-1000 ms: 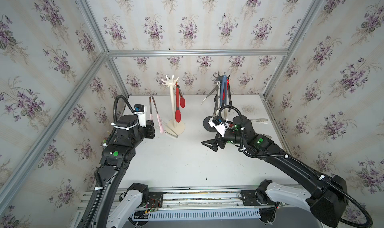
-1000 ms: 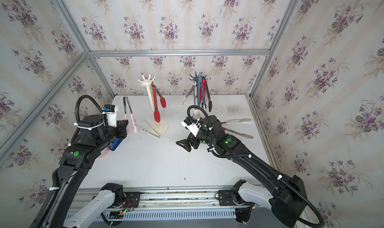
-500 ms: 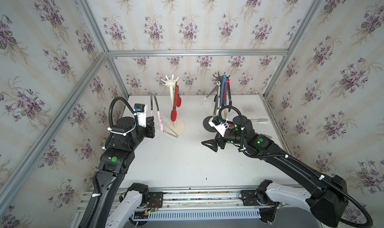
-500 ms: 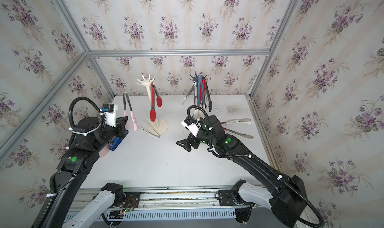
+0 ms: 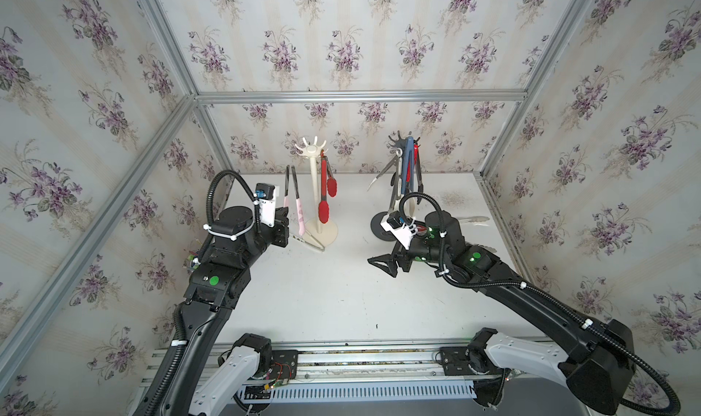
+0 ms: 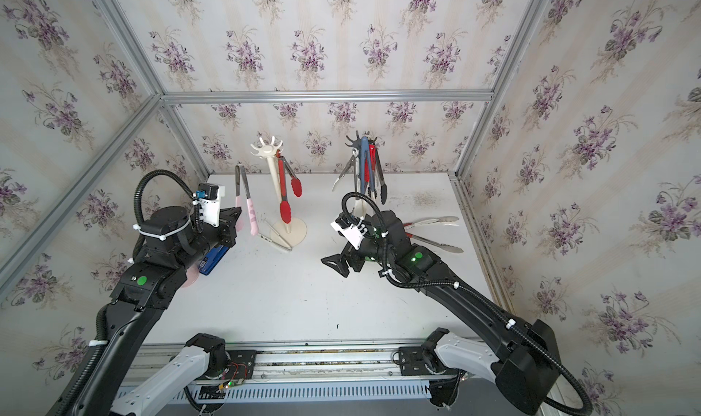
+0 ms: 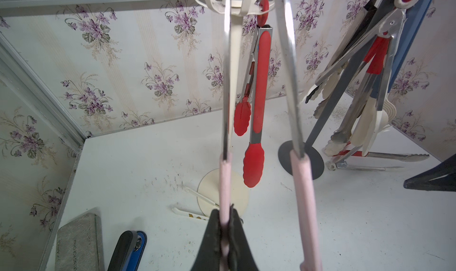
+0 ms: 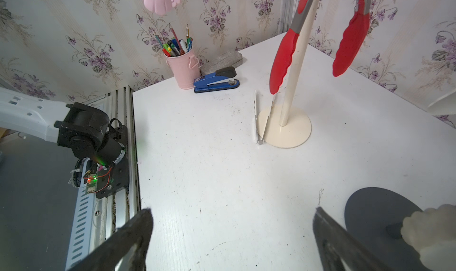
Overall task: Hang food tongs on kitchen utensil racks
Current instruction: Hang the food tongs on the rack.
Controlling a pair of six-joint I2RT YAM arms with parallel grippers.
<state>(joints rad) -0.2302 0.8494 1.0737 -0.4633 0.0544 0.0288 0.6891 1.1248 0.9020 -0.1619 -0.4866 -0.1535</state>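
Observation:
My left gripper is shut on one pink-sleeved arm of the pink tongs. It holds them upright, steel end up, just left of the cream-white rack. Their top end is a little below the rack's crown of hooks. Red tongs hang from that rack. The dark grey rack carries several tongs. My right gripper hovers open and empty above the table, in front of the dark base.
Small pale tongs lie against the cream base. Two steel tongs lie right of the dark rack. A blue stapler, a pink pen cup and a grey case sit by the left wall.
My left arm has lifted the pink tongs higher and slightly closer to the cream-white rack. The right arm has not moved.

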